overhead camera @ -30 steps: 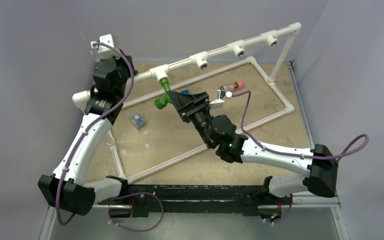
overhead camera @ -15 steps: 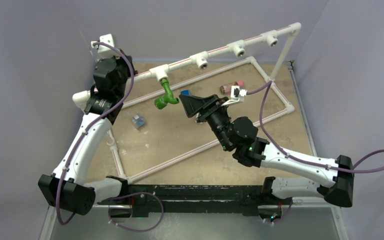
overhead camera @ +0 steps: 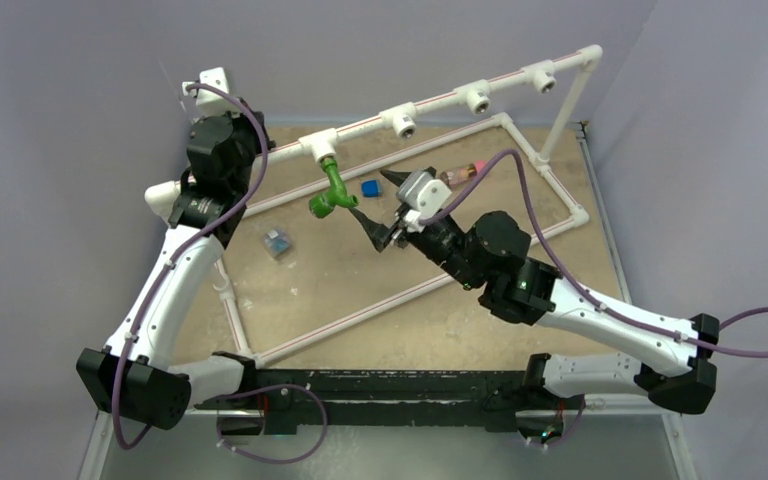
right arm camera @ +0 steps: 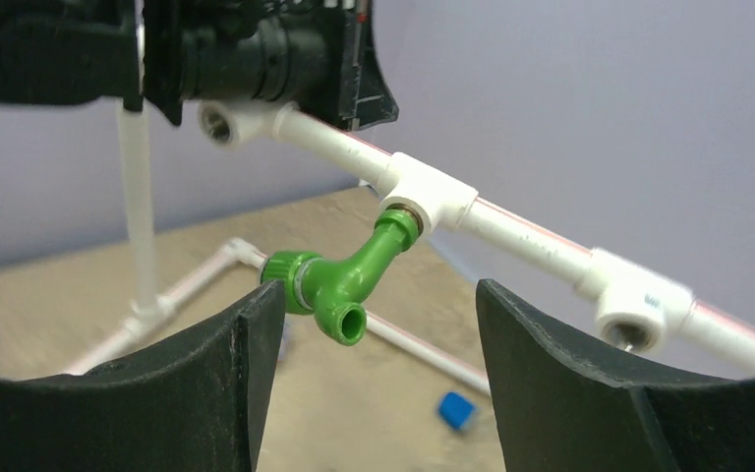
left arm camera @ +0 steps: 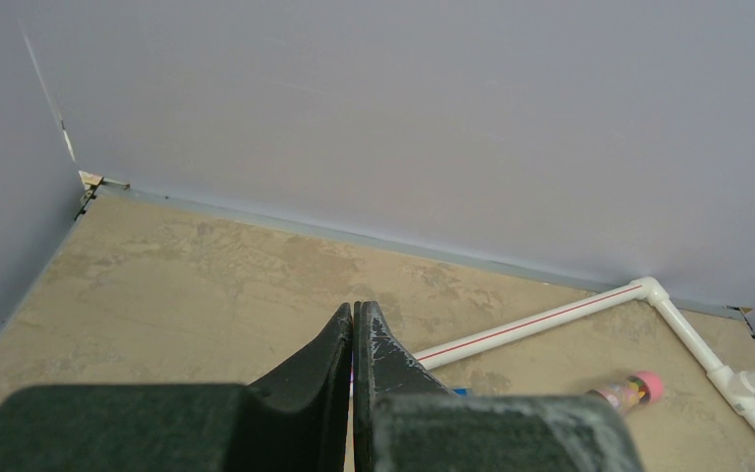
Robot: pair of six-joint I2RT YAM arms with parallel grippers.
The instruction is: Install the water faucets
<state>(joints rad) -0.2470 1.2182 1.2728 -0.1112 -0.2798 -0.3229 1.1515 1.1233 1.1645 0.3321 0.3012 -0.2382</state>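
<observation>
two arms are bolted side by side at the near edge of the table (overhead camera: pixel 340 270), whose sandy top carries a white pipe frame (overhead camera: pixel 340 322). a small bluish piece (overhead camera: pixel 277 243) lies inside the frame, on the left arm's side. the right arm reaches forward and leftward over the middle, and the right gripper (overhead camera: pixel 378 205) is spread wide, its two black fingers (right arm camera: pixel 560 383) far apart and holding nothing. just past the tips hangs the green faucet (overhead camera: pixel 329 190). from above it looks clear of the fingers. through the right wrist camera it sits in the gap between them, its cap close against the edge of the left-hand finger, and i cannot tell whether that edge touches. the faucet's stem runs up into a white tee (overhead camera: pixel 319 145) on the raised pipe rail (overhead camera: pixel 440 108), and its spout points right, toward the right gripper. a blue block (overhead camera: pixel 369 187) lies on the table just right of the faucet, and a pink-capped tube (overhead camera: pixel 463 172) lies further right. along the rail three more tees (overhead camera: pixel 401 122) turn their round mouths this way. over on the far left the left arm rises high, and the left gripper (left arm camera: pixel 353 310) is pressed tip to tip, gripping nothing, pointing toward the grey back wall (left arm camera: pixel 403 118)
</observation>
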